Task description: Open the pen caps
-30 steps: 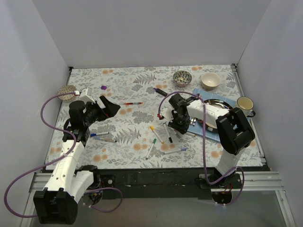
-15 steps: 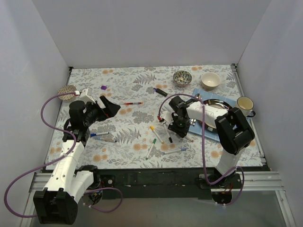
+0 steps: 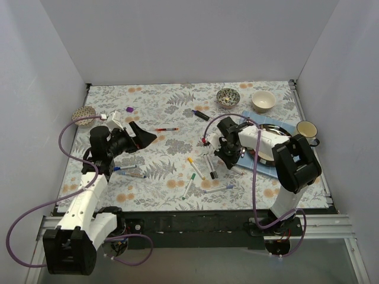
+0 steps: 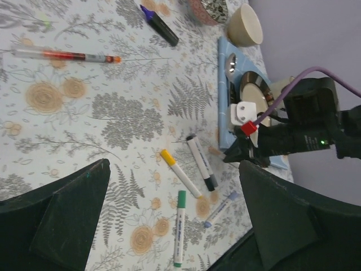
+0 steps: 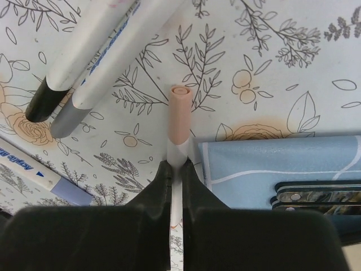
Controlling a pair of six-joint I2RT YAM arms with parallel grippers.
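A small purple plastic cap [image 3: 129, 109] lies alone near the back left of the floral-print tablecloth [image 3: 155, 102]. The left gripper [image 3: 141, 134] hangs over open cloth, its black fingers [image 4: 79, 203] spread wide and empty, with bare room around it. Further right, white markers lie scattered close together, among them a yellow cap [image 4: 166, 156] and a green cap [image 4: 181, 196]. The right gripper [image 5: 176, 169] is pinched narrow on a thin white pen barrel [image 5: 176, 153], just behind its peach-pink plastic cap [image 5: 179, 113]. That cap is still on and lies just beside the edge of the pale blue mat [image 5: 271, 164]. A lavender-capped marker [image 5: 34, 169] reads "Acrylic"; the other print is too blurred to read.
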